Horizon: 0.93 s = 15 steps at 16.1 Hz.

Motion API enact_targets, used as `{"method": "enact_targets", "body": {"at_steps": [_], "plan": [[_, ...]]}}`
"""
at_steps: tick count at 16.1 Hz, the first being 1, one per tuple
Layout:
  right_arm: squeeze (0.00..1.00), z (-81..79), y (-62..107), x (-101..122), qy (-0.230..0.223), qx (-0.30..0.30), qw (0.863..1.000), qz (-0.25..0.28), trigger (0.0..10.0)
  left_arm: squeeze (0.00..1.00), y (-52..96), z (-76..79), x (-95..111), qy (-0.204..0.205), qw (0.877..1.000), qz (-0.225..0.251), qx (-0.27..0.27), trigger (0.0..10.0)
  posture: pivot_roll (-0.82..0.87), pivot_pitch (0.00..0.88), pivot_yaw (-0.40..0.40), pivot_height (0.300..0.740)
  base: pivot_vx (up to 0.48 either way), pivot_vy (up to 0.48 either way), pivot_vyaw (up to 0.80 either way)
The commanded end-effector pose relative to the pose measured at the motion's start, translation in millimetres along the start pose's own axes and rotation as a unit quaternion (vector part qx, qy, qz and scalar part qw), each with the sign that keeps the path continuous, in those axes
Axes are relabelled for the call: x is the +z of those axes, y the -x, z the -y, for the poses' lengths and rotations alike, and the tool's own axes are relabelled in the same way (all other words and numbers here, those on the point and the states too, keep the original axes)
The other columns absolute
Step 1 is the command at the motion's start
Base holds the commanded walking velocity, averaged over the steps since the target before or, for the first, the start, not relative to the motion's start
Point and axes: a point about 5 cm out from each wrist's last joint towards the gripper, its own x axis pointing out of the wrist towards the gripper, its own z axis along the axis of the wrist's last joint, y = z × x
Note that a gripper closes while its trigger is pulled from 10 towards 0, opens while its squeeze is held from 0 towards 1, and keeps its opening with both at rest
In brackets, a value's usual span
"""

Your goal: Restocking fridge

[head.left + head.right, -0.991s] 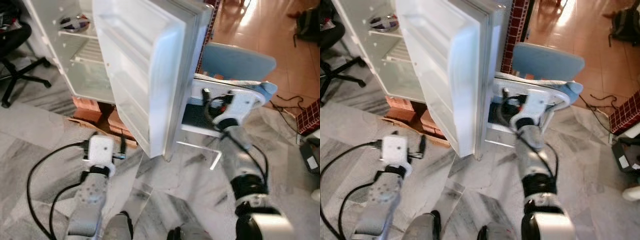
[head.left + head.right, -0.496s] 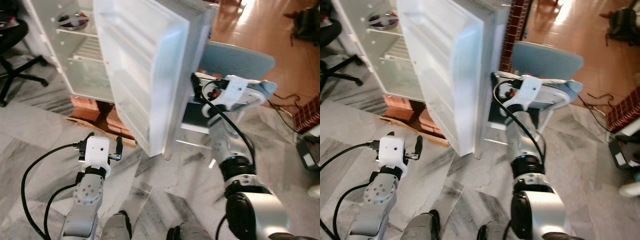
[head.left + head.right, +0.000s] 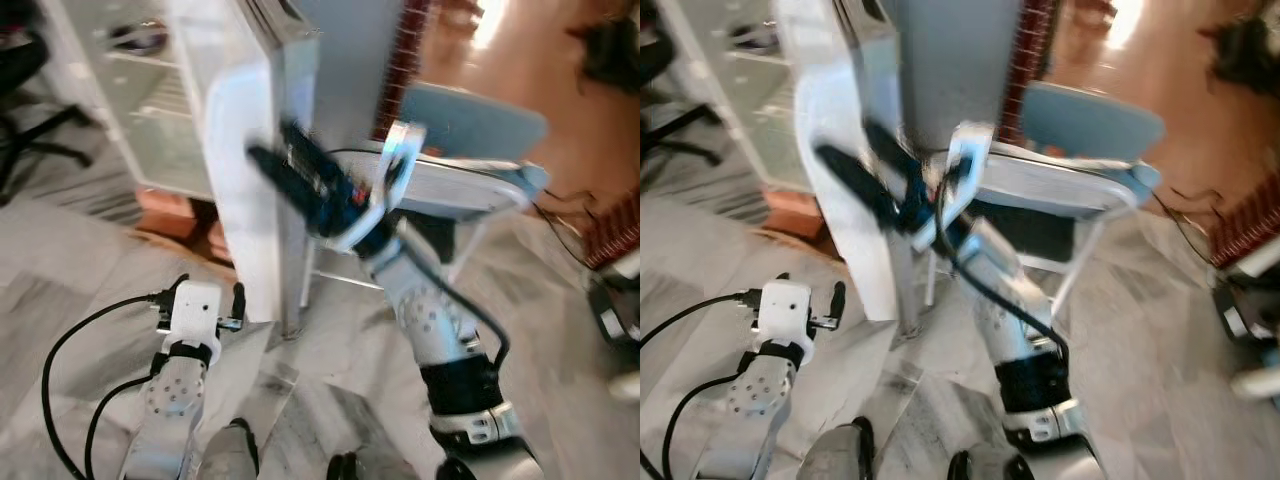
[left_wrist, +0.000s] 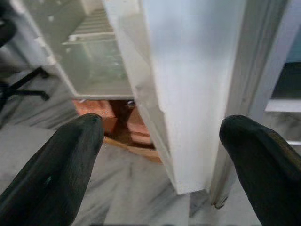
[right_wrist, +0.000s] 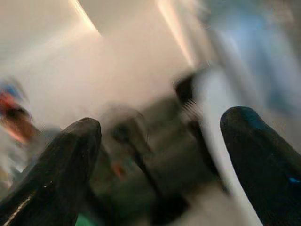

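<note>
The fridge stands open, its white door swung out edge-on toward the camera, with bare wire shelves inside and a small dish on the top one. The fridge rests on red bricks over a marbled floor.

The right gripper is raised across the outer face of the door, its black fingers pointing past the door's edge. The picture is smeared here, so it seems the fingers lie against or just beside the door, but contact cannot be told. In the right wrist view the two fingers stand wide apart with nothing between them; beyond them is only a pale blur and some dark shapes.

The left gripper hangs low, just beside the door's bottom corner, apart from it. In the left wrist view its fingers are spread wide and empty; between them, ahead, rise the door's lower edge and the fridge's open interior, with the bricks beyond the left finger's tip.

Behind the right arm stands a chair with a blue seat back and white frame. An office chair's black base sits to the left of the fridge.
</note>
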Motion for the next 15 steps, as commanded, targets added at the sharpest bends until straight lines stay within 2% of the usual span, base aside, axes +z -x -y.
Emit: {"method": "enact_targets", "body": {"at_steps": [1, 2, 4, 5, 7, 8, 10, 12, 15], "plan": [[0.0, 14.2, 17.3, -12.6, 0.027, -0.05, 0.998, -0.033, 10.0, 0.0, 1.8, 1.1, -2.5, -0.003, 1.0, -0.007, -0.007, 10.0, 0.14, 0.146, -0.073, 0.74, 0.0, 0.0, 0.0], [0.0, 19.9, 34.7, -16.3, 0.027, -0.098, 0.994, -0.043, 10.0, 0.0, 2.7, 1.8, -2.4, -0.003, 1.0, -0.007, -0.009, 10.0, 0.13, 0.149, -0.079, 0.74, 0.0, 0.0, 0.0], [0.0, 21.5, 58.1, -24.4, 0.085, -0.14, 0.982, -0.098, 10.0, 0.0, 2.7, 1.7, -1.7, -0.003, 1.0, -0.004, -0.008, 10.0, 0.13, 0.153, -0.079, 0.74, 0.0, 0.0, 0.0], [0.0, 26.0, 69.1, -29.6, 0.12, -0.176, 0.969, -0.121, 10.0, 0.0, 2.6, 0.8, -1.3, -0.001, 1.0, -0.002, -0.002, 10.0, 0.13, 0.153, -0.08, 0.74, 0.0, 0.0, 0.0], [0.0, 34.3, 94.3, -31.4, 0.179, -0.268, 0.94, -0.112, 10.0, 0.0, 2.2, -4.6, -1.8, 0.019, 1.0, -0.006, 0.019, 10.0, 0.12, 0.152, -0.084, 0.74, 0.0, 0.0, 0.0], [0.0, 36.2, 99.1, -31.0, 0.186, -0.29, 0.933, -0.106, 10.0, 0.0, 2.4, -5.5, -2.4, 0.023, 0.999, -0.007, 0.022, 10.0, 0.12, 0.151, -0.083, 0.74, 0.0, 0.0, 0.0], [0.0, 44.7, 126.8, -27.2, 0.202, -0.388, 0.895, -0.092, 10.0, 0.0, 2.3, -6.0, -3.0, 0.025, 0.999, -0.008, 0.021, 10.0, 0.12, 0.151, -0.079, 0.74, 0.0, 0.133, 0.0], [0.0, 46.8, 138.3, -27.2, 0.217, -0.419, 0.876, -0.096, 10.0, 0.0, -1.8, -7.1, -0.7, 0.023, 1.0, -0.002, 0.02, 10.0, 0.11, 0.147, -0.076, 0.74, 0.0, 0.407, 0.0], [0.0, 51.3, 137.4, -24.7, 0.229, -0.439, 0.865, -0.085, 10.0, 0.0, -13.5, -17.3, 4.5, 0.019, 0.999, 0.006, 0.036, 10.0, 0.11, 0.143, -0.068, 0.74, 0.0, 0.48, 0.0]]}}
